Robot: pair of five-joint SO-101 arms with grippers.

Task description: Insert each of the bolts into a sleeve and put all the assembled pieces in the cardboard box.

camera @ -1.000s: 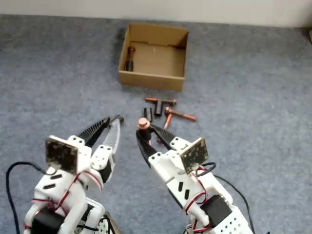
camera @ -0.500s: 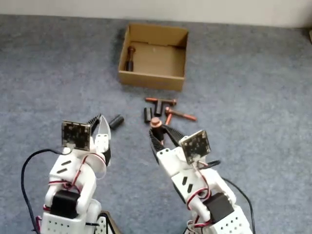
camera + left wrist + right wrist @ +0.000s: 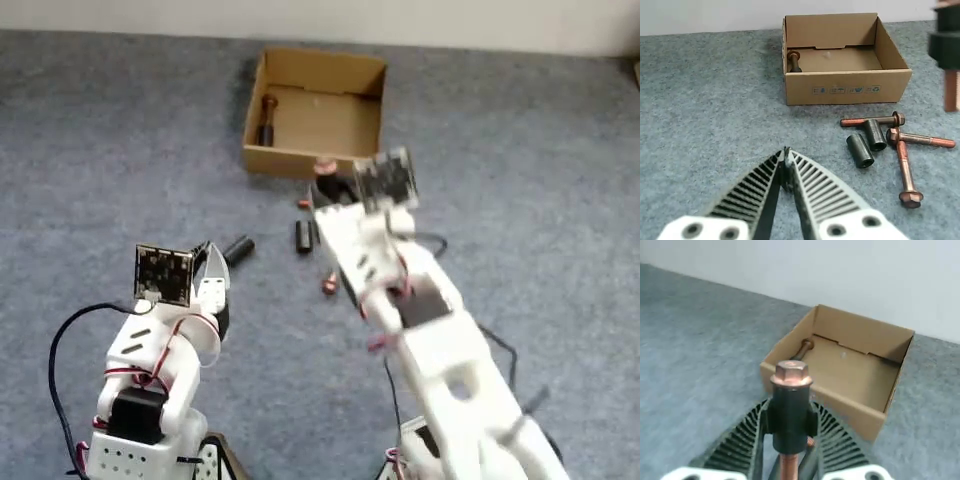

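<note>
cardboard box point(image 3: 280, 160) open above, bolts point(image 3: 904, 170) before it

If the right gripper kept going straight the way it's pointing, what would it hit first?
Likely the near wall of the cardboard box; the right gripper, shut on a sleeved bolt, may clear it, height unclear.

All I work over is a grey, fuzzy carpet-like cover point(image 3: 120, 150) spread across the whole table, and at its far edge it meets a pale wall point(image 3: 320, 15) in a straight line.
</note>
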